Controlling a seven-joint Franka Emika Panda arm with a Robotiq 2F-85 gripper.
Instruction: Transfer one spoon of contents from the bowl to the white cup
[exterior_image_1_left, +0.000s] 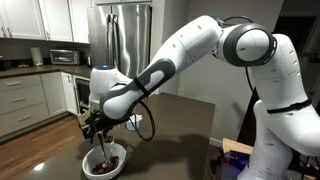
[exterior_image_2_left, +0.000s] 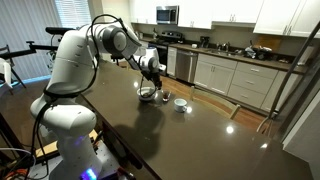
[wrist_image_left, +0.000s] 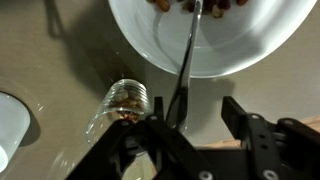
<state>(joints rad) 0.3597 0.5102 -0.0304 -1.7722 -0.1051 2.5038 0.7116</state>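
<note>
The wide white bowl (wrist_image_left: 215, 50) fills the top of the wrist view, with brown and reddish contents (wrist_image_left: 200, 4) showing at the frame's upper edge. The slim spoon (wrist_image_left: 186, 60) lies with its bowl end among the contents, and its thin handle runs over the rim toward the camera. My gripper (wrist_image_left: 195, 106) hangs just above the table with the jaws apart. The handle's end lies between the fingers, closer to the left one, and the fingers do not press on it. The white cup (wrist_image_left: 8, 128) is cut off at the left edge. In both exterior views the gripper (exterior_image_1_left: 97, 128) (exterior_image_2_left: 150, 72) hovers over the bowl (exterior_image_1_left: 104, 163) (exterior_image_2_left: 147, 95).
A small clear glass jar (wrist_image_left: 126, 100) holding brown pieces stands between the bowl and the cup, close to my left finger. The dark, glossy table (exterior_image_2_left: 200, 135) stretches far past the white cup (exterior_image_2_left: 181, 104). Kitchen cabinets (exterior_image_2_left: 230, 75) line the back.
</note>
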